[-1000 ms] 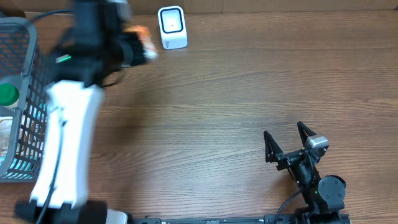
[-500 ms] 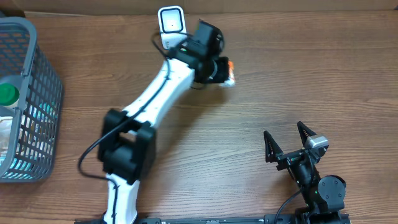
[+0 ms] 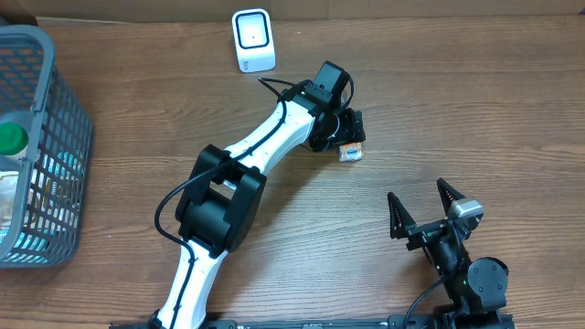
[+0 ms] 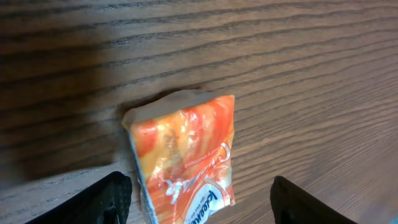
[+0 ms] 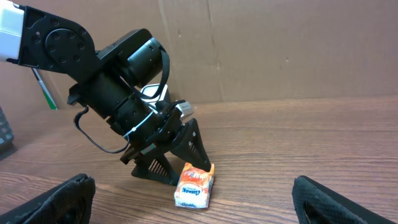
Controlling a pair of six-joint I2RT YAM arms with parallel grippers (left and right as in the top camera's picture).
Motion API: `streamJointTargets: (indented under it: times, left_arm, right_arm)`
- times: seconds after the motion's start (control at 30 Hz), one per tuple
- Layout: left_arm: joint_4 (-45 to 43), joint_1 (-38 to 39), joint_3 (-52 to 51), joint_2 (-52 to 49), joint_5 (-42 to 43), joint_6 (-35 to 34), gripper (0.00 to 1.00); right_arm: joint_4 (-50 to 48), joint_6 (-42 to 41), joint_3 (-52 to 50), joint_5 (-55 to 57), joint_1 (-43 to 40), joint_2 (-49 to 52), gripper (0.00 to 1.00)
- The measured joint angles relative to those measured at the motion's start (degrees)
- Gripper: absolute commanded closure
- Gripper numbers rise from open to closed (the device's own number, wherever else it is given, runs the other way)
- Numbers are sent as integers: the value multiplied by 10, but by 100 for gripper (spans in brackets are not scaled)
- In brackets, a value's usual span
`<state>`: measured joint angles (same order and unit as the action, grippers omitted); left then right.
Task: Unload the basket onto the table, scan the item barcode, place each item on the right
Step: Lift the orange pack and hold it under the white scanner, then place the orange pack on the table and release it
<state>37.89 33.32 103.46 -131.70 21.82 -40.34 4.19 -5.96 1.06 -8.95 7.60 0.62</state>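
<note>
The item is a small orange and white tissue packet [image 3: 350, 153] lying flat on the wooden table, right of centre. My left gripper [image 3: 351, 135] stands over it, open, one finger on each side. In the left wrist view the packet [image 4: 183, 152] lies between the two black fingertips [image 4: 115, 193] without touching either. The right wrist view shows the packet [image 5: 194, 185] resting on the table just in front of the left gripper [image 5: 180, 163]. The white barcode scanner [image 3: 252, 40] stands at the back edge. My right gripper [image 3: 418, 192] is open at the front right and holds nothing.
A grey wire basket [image 3: 57, 110] stands at the left edge with a green-capped object [image 3: 11, 138] inside. A cardboard wall [image 5: 280, 43] runs along the back of the table.
The left arm swung away from the scanner, right and toward the front, lowering the packet to the table. Its jaws opened and let the packet go. The right arm stayed still.
</note>
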Motion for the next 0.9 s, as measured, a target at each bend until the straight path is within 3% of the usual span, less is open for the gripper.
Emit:
streamJointTargets:
  times: [0.3, 0.57, 0.73, 0.9]
  left_arm:
    - [93, -16, 5, 45, -31, 31, 28]
    - [180, -71, 27, 255, -127, 99, 26]
    - [235, -161, 37, 372, -155, 143, 25]
    - [275, -327, 37, 443, -167, 175, 25]
  right_arm:
    - [0, 0, 0, 0, 0, 0, 0]
    - [0, 0, 0, 0, 0, 0, 0]
    - [0, 0, 0, 0, 0, 0, 0]
    - [0, 0, 0, 0, 0, 0, 0]
